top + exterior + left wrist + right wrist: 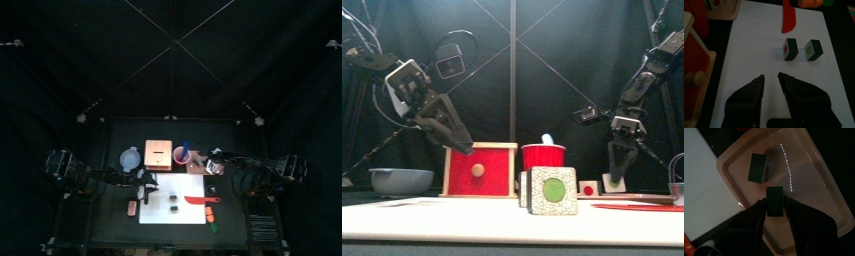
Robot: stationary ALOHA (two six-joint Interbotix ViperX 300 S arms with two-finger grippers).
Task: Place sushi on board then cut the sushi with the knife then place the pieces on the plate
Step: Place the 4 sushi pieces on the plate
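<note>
Black tabletop carries a white board [764, 55] with two sushi pieces [789, 48] side by side near its middle, a red knife [789, 20] just beyond them. Left tool [771, 82] hovers over the board, slightly parted and empty. Right tool [775, 204] opens around a third piece [774, 195] on the pink tray [811, 173] at the right, where a fourth piece [758, 167] lies.

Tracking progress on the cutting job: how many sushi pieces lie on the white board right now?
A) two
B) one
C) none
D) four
A: the left wrist view shows one sushi piece and a second piece side by side on the white board, near the red knife.
</note>
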